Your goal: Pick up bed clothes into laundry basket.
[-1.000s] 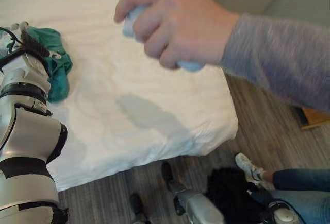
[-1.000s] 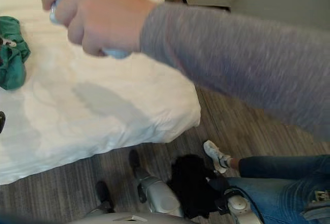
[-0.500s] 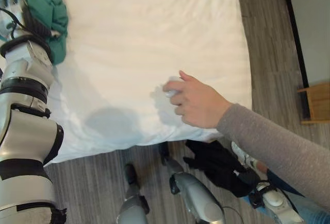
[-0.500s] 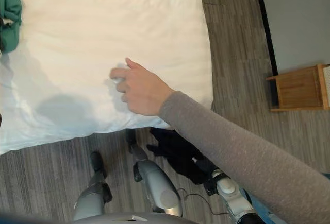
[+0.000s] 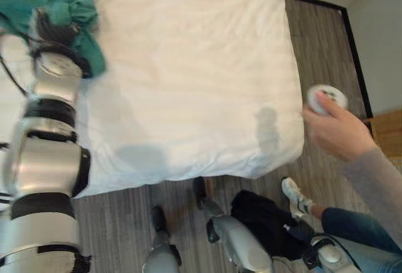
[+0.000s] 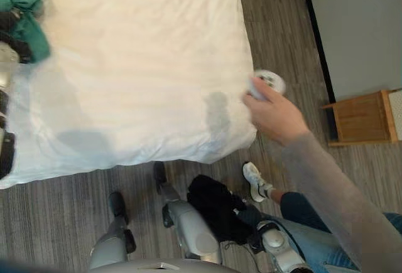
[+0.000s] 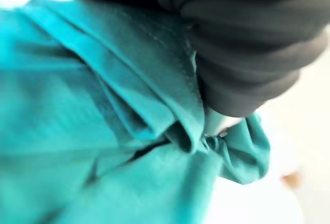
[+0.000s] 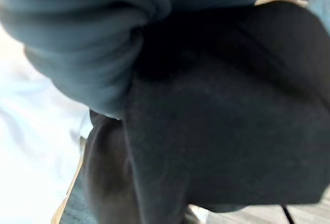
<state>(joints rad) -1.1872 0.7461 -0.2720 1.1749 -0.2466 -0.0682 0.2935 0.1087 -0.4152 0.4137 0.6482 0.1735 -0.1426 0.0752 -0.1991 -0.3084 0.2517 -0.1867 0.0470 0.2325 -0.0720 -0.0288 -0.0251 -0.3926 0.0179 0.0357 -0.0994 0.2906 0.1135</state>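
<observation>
Left hand (image 5: 47, 28) is sunk in the teal garment (image 5: 75, 9) at the bed's (image 5: 188, 66) far left corner; finger state cannot be told. Right hand (image 8: 77, 38) is against black cloth (image 6: 217, 207) on the floor by the bed's near edge, fingers nearly closed on it. A person's hand (image 6: 270, 113) holds a small white device (image 6: 267, 83) off the near right corner; no legible writing.

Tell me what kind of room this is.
Most likely a bedroom: a bed with a white sheet takes up most of the view, a green garment lies on it by the left hand, and a wooden cabinet stands by the wall.
</observation>
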